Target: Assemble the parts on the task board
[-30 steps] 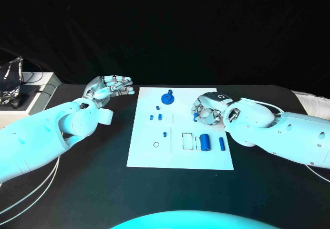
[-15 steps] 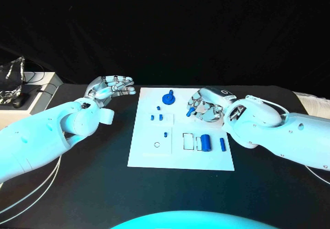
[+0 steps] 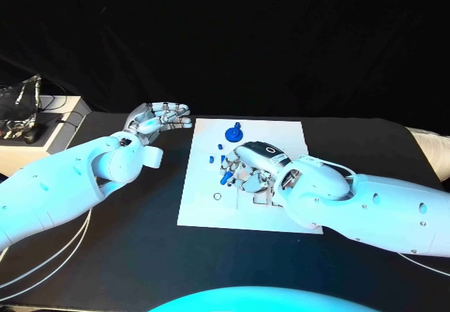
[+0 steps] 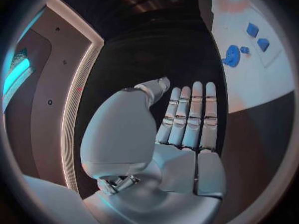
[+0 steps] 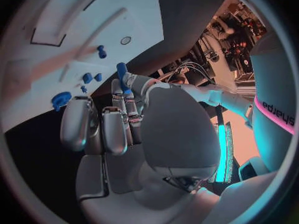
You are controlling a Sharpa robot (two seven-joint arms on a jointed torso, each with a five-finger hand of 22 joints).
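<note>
Surface: black table (image 3: pixel 122 260) against a dark backdrop; the flat white rectangular task board (image 3: pixel 281 133) lies at its middle.
Right hand: silver right hand (image 3: pixel 251 170) hangs over the middle of the board, pinching a small blue peg-like part (image 3: pixel 226 178) at its fingertips; the other fingers are loosely curled.
Held part, axis: long axis tilted, neither upright nor flat; in the right wrist view the held part (image 5: pixel 122 70) juts beyond the fingertips toward the board.
Held part, place: above the board's left half, near a small ring-shaped hole (image 3: pixel 218 196); whether it touches the board cannot be told.
Left hand: silver left hand (image 3: pixel 161 119) raised just off the board's far-left corner, fingers straight and side by side, holding nothing.
Other parts: round blue knob-like part (image 3: pixel 233 134) near the far edge; small blue pieces (image 3: pixel 212 159) beside the left edge.
Risk: judged, the tilted peg may catch on a socket rim and jam, or slip from the light pinch.
Risk, second: the curled fingers may brush the neighbouring pieces.
</note>
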